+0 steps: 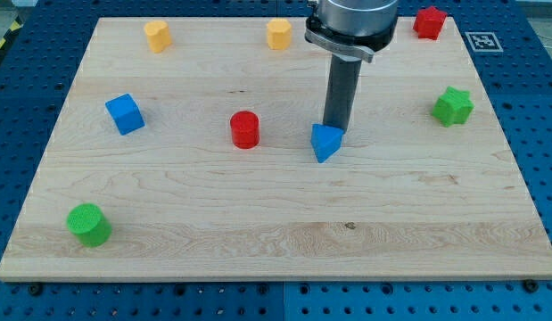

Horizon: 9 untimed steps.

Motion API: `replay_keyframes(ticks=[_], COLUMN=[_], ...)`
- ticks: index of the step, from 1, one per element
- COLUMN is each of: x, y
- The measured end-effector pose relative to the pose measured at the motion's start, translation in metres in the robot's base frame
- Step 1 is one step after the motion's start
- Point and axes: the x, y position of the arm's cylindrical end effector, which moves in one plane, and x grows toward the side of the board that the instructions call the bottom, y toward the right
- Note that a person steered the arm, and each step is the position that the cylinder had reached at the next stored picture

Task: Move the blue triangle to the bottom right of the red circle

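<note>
The blue triangle [325, 143] sits on the board [258, 232] to the view's right of the red circle [244, 129], roughly level with it. My tip [334, 130] touches its upper right edge, just behind. I have no jaws, only the rod. I judge a push toward the view's bottom is needed.

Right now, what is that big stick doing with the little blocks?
That stick is my rod. My tip sits right at the top edge of the blue triangle, ready to push it. The red circle stands to the view's left of the triangle. I want the triangle lower down, to the circle's bottom right.
</note>
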Motion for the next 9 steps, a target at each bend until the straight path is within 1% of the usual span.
replay_keyframes(ticks=[1,2,3,6,7,9], x=[0.008,0.009,0.013,0.046,0.065,0.089], y=[-0.009,-0.04,-0.048,-0.006,-0.006,-0.008])
